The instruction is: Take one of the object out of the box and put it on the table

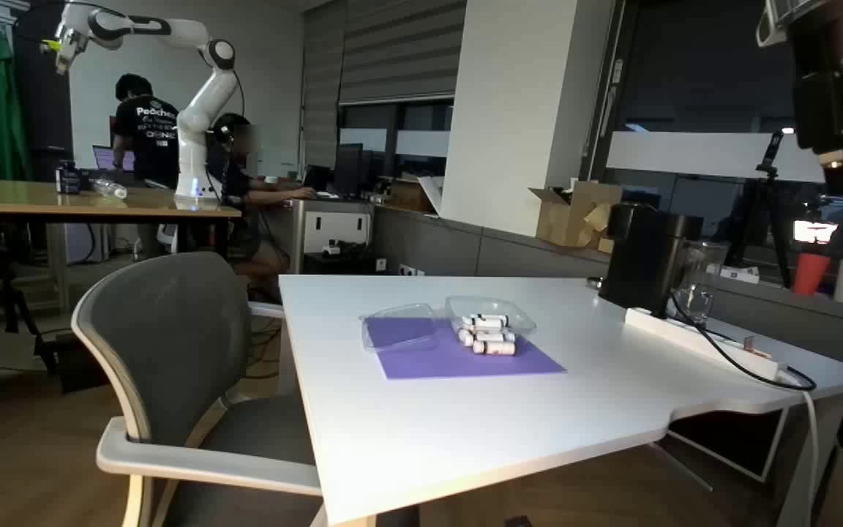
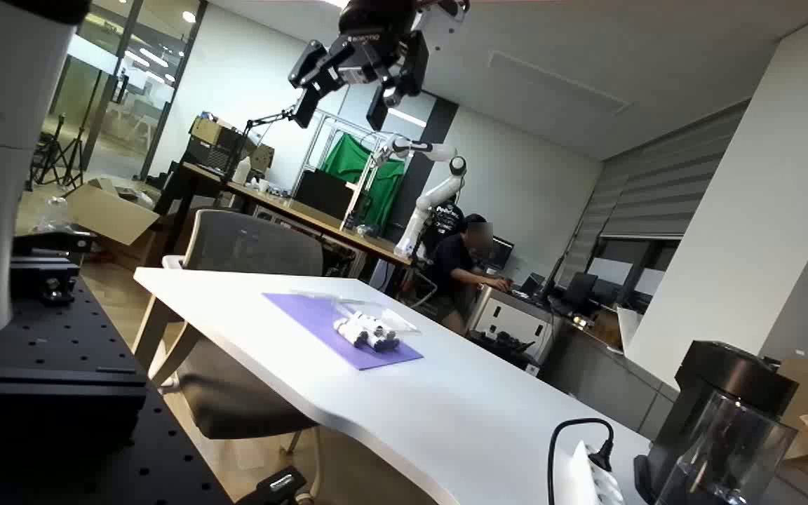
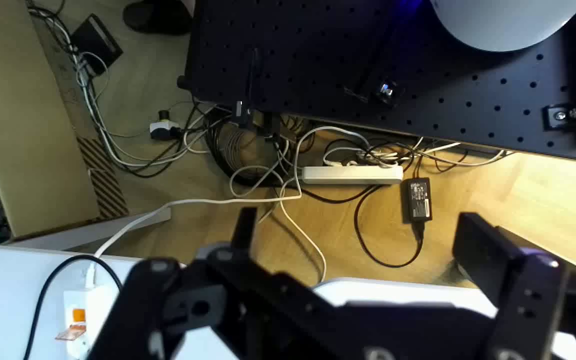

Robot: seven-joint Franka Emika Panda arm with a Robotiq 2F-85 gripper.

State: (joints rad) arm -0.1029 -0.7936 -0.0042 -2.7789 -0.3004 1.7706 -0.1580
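End effector (image 3: 360, 240) is right up close in the wrist view, spread wide, and in both exterior views it's hanging up higher than the desk (image 1: 465, 432). Little white bottles (image 1: 493, 337) are piled in the clear plastic box (image 1: 522, 316), over on the purple mat (image 1: 429, 364).

The table (image 1: 582, 399) is white, mat (image 1: 449, 364) purple, pincer (image 2: 339, 116) black.

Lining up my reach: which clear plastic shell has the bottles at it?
In an exterior view, the right-hand shell: the bottles cluster there; through the left-hand shell, purple mat shows instead.
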